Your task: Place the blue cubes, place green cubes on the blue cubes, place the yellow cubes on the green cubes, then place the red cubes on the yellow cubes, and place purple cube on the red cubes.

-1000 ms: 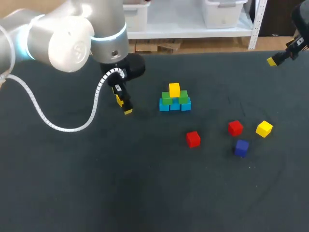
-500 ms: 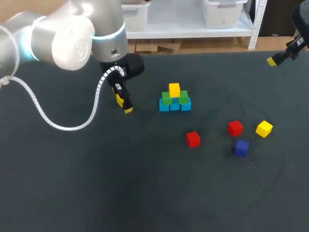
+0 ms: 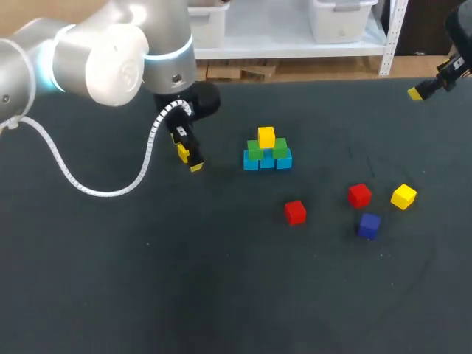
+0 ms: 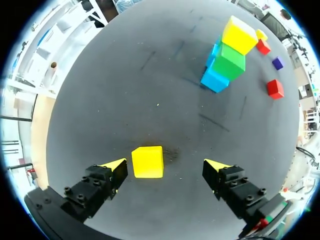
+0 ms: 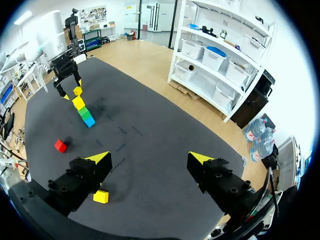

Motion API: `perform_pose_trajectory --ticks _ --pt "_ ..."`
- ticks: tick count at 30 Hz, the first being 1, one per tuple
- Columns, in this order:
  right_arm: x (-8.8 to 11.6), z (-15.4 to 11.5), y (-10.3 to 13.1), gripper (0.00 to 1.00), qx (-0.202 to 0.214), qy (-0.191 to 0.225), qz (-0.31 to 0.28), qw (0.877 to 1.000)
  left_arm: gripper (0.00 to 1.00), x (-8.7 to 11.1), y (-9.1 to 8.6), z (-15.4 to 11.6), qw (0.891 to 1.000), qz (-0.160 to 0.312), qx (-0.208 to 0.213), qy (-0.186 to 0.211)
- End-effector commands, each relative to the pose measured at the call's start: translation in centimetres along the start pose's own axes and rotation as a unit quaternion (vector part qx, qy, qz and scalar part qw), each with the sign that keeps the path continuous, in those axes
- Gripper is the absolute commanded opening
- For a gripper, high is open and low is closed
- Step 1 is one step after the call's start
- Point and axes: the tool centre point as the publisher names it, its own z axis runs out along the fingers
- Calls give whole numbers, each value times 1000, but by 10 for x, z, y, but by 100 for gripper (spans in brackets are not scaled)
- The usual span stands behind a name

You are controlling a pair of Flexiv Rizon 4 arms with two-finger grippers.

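Observation:
A small pyramid stands mid-table: a row of blue cubes (image 3: 267,161), two green cubes (image 3: 255,150) on them and one yellow cube (image 3: 266,136) on top. My left gripper (image 3: 189,160) hangs left of it, open. In the left wrist view my left gripper (image 4: 166,164) straddles a loose yellow cube (image 4: 147,161) lying on the table close to one finger, with a gap to the other. Two red cubes (image 3: 295,212) (image 3: 359,195), another yellow cube (image 3: 403,196) and a purple cube (image 3: 369,225) lie loose at the right. My right gripper (image 5: 150,157) is open and empty, high over the far right corner.
The dark table mat (image 3: 221,280) has no other objects on it. The loose cubes sit clustered right of and nearer than the pyramid. A white cable (image 3: 81,188) loops from my left arm over the table's left side.
My left arm's upper links have shifted slightly to the right; its gripper stays over the same spot. The cubes and the right arm have not moved.

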Motion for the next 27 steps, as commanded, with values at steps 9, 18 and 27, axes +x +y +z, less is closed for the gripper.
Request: perform_pose_trajectory --ticks 9,18,27 --pt "-1 1 -1 100 -2 0 0 1000 61 -4 1 6 1000 -4 11 6" --pt "-1 1 -1 100 -2 0 0 1000 0 -3 5 6 1000 -8 4 11" --pt "-1 1 -1 100 -2 0 0 1000 0 -5 0 -2 1000 7 -8 12"
